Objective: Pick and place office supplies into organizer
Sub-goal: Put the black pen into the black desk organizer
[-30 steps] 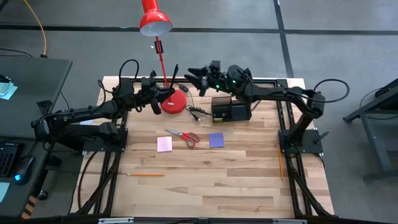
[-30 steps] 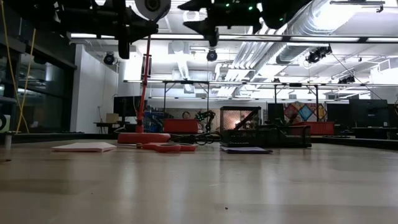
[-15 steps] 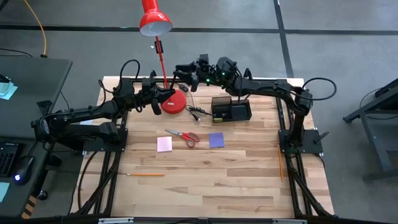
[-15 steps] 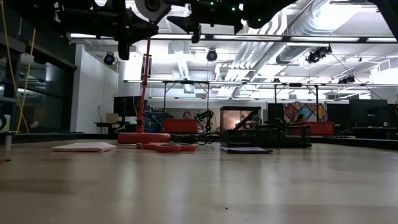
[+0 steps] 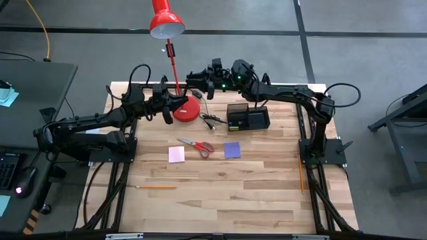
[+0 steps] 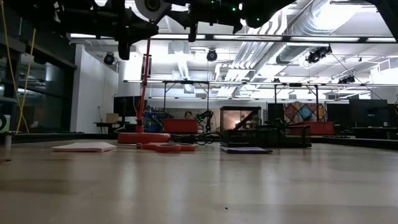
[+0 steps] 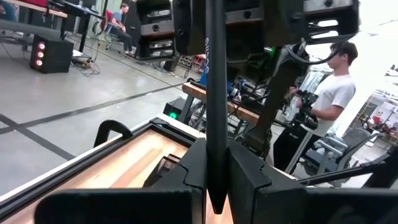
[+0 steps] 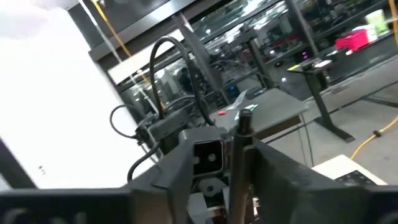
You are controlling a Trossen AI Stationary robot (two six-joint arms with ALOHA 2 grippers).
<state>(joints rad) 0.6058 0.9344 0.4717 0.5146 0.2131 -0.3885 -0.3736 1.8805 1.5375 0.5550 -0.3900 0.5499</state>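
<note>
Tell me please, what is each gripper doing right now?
Left gripper: shut on a black pen.
Right gripper: closing around the same pen.

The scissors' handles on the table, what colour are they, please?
Red; the scissors show best in the high view.

A pale, striped wooden bench (image 5: 220, 187) carries a black walled organizer tray (image 5: 247, 118), red-handled metal scissors (image 5: 197, 145), a pink square sticky pad (image 5: 176, 155), a purple square sticky pad (image 5: 232, 150), a thin orange pencil (image 5: 157, 187) and a red desk lamp (image 5: 167, 25).
</note>
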